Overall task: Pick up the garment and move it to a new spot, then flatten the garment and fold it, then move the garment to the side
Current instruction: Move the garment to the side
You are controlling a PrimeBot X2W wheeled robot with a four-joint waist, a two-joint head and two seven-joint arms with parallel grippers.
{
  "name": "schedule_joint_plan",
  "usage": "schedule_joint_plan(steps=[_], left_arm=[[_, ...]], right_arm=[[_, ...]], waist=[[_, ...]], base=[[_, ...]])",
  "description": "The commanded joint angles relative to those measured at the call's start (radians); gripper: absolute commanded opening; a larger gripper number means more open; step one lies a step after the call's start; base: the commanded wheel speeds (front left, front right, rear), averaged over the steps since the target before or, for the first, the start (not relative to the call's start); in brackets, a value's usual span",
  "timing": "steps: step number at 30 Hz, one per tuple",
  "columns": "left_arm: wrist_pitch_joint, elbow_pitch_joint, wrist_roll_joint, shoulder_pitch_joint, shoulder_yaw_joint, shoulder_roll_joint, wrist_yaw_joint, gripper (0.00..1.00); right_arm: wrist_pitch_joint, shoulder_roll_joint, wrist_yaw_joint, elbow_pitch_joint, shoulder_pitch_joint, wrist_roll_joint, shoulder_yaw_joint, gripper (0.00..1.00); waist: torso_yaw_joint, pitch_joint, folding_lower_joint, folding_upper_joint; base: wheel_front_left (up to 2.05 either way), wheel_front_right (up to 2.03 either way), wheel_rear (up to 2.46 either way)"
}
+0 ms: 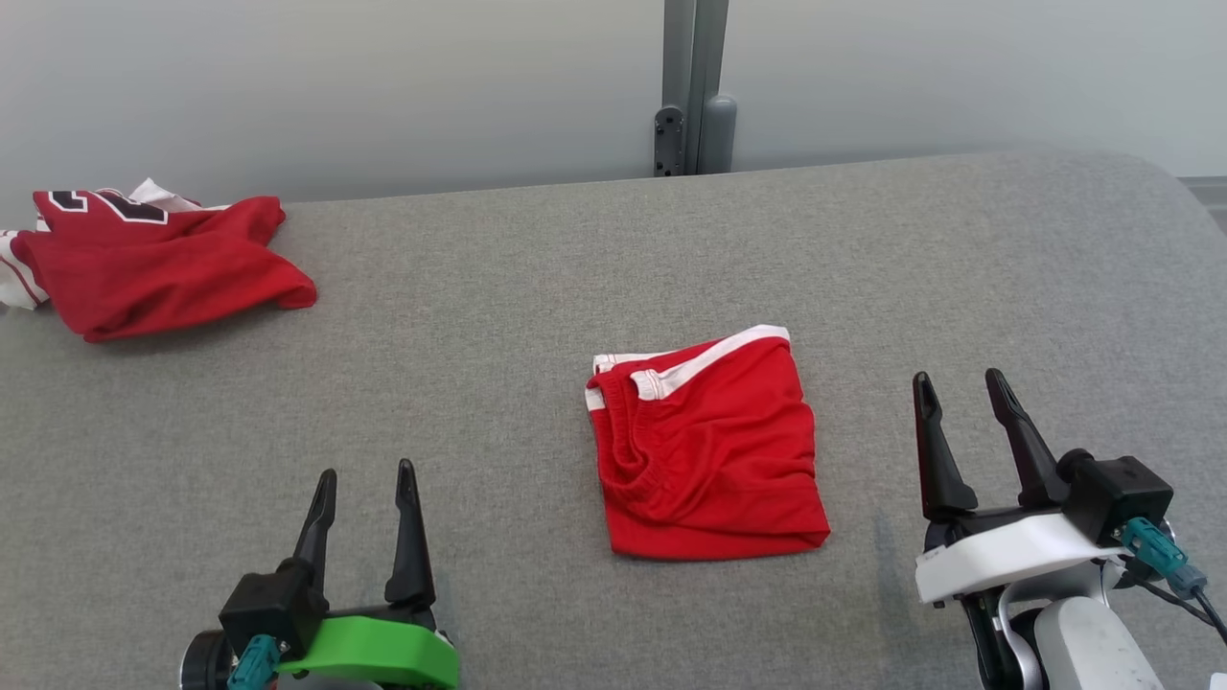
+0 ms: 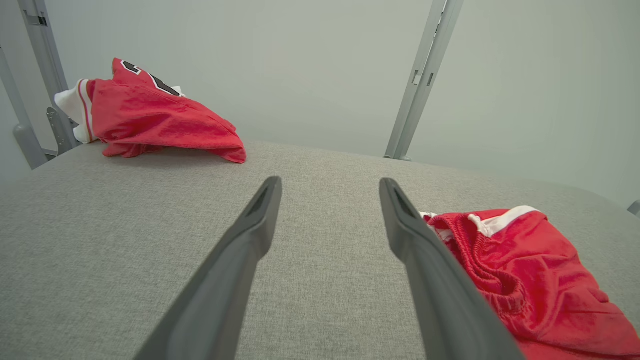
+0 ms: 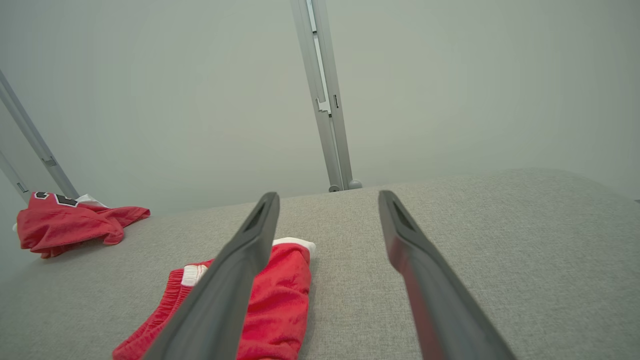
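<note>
Garment (image 1: 709, 446) between left pincer (image 1: 367, 468) and right pincer (image 1: 959, 374), both low, agape.

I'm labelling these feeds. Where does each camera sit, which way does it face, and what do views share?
Head view: on the head, facing forward and down at the grey table; red shorts at centre; left claw and right claw, both open, below.
Left wrist view: on that wrist, looking along the left claw's fingers; shorts to their right.
Right wrist view: on that wrist, looking along the right claw's fingers; shorts to their left.
Shared: all show the shorts, the red jersey and the grey post.
</note>
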Motion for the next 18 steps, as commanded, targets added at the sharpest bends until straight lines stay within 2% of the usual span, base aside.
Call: schedule_joint_plan(steps=[1, 4, 8, 11, 18], left_arm=[[-0.001, 0.002, -0.005, 0.013, -0.001, 0.002, 0.004, 1.0], [-0.001, 0.004, -0.006, 0.014, -0.006, 0.002, 0.005, 1.0], [-0.001, 0.003, -0.008, 0.015, -0.019, 0.002, 0.007, 1.0], [-0.001, 0.002, -0.011, 0.012, -0.025, 0.002, 0.01, 1.0], [-0.001, 0.006, -0.028, -0.007, -0.05, 0.002, 0.015, 1.0]], right_arm=[[-0.004, -0.001, 0.0, 0.005, 0.005, 0.002, -0.002, 1.0], [-0.003, -0.001, 0.0, 0.02, 0.001, -0.008, -0.008, 1.0], [0.052, -0.002, 0.0, 0.046, -0.033, -0.049, -0.011, 1.0], [0.147, -0.018, 0.0, 0.074, -0.069, -0.032, 0.0, 1.0], [0.385, -0.109, 0.0, 0.183, -0.175, 0.016, 0.076, 1.0]], waist=[[0.002, -0.001, 0.0, 0.0], [0.007, -0.003, 0.0, 0.0], [0.021, 0.0, 0.0, 0.0], [0.033, 0.008, 0.0, 0.0], [0.078, 0.041, 0.0, 0.0]], base=[[0.0, 0.0, 0.0], [0.0, 0.0, 0.0], [0.0, 0.0, 0.0], [0.0, 0.0, 0.0], [0.0, 0.0, 0.0]])
